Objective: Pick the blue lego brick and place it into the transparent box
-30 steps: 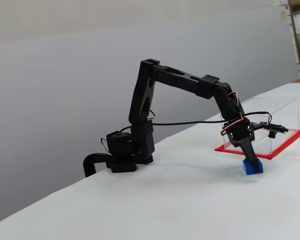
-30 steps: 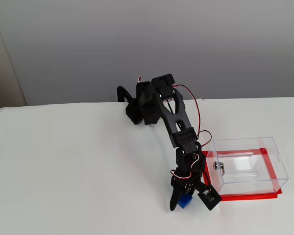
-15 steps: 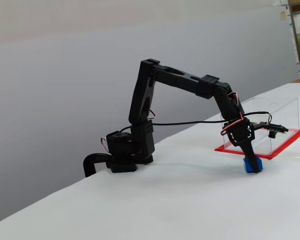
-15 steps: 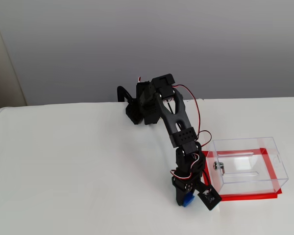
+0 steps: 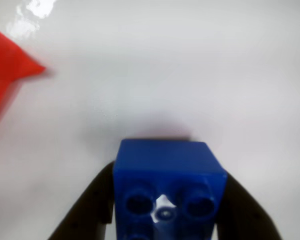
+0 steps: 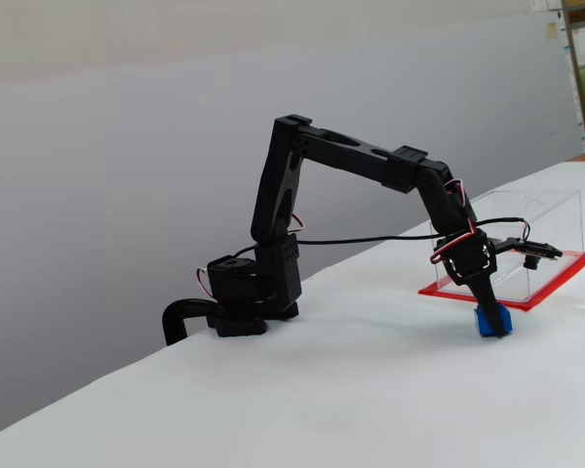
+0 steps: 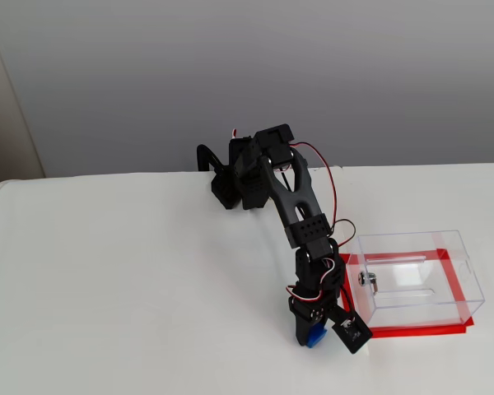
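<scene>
The blue lego brick (image 5: pixel 167 175) fills the bottom centre of the wrist view, studs toward the camera, with a black finger pressed on each side. My gripper (image 5: pixel 167 200) is shut on it. In both fixed views the gripper (image 6: pixel 491 314) (image 7: pixel 310 333) points down at the white table and holds the brick (image 6: pixel 493 323) (image 7: pixel 316 338) at table level. Whether the brick touches the surface I cannot tell. The transparent box (image 6: pixel 531 229) (image 7: pixel 416 280) on its red base plate stands just beside the gripper. A red corner (image 5: pixel 7 70) of the plate shows in the wrist view.
A small silver metal fitting (image 7: pixel 366 279) sits on the box's wall nearest the arm. The arm's black base (image 6: pixel 244 302) (image 7: pixel 230 185) is clamped at the table's far edge. A grey wall stands behind the white table (image 7: pixel 107 288).
The gripper's jaws have come together on the blue brick; one second ago one finger stood wide of it. The brick shifted slightly with the closing. The arm has barely moved.
</scene>
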`<action>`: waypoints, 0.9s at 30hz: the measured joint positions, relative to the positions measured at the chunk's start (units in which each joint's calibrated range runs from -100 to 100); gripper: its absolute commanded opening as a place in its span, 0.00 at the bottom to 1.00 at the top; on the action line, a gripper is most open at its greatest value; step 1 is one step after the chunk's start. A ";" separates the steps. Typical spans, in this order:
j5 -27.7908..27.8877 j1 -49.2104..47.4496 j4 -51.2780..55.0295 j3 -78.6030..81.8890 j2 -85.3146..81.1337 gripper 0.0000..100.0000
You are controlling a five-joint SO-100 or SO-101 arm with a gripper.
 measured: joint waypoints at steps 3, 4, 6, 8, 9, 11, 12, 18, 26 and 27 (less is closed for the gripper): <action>0.00 -0.11 0.00 -0.18 -0.68 0.15; 0.00 -0.11 0.00 -0.18 -1.10 0.15; 0.00 -0.21 0.00 -0.18 -3.38 0.15; 0.00 -0.21 0.00 -0.18 -5.50 0.15; 0.00 -0.21 0.00 -0.09 -6.77 0.15; 0.00 -0.21 0.00 -0.18 -9.81 0.15; 0.00 -0.21 0.00 -0.09 -11.50 0.15; 0.00 0.21 -0.09 5.65 -21.56 0.15; 0.00 -0.53 -0.09 10.33 -32.05 0.15; 0.00 -0.53 -0.09 10.77 -33.40 0.15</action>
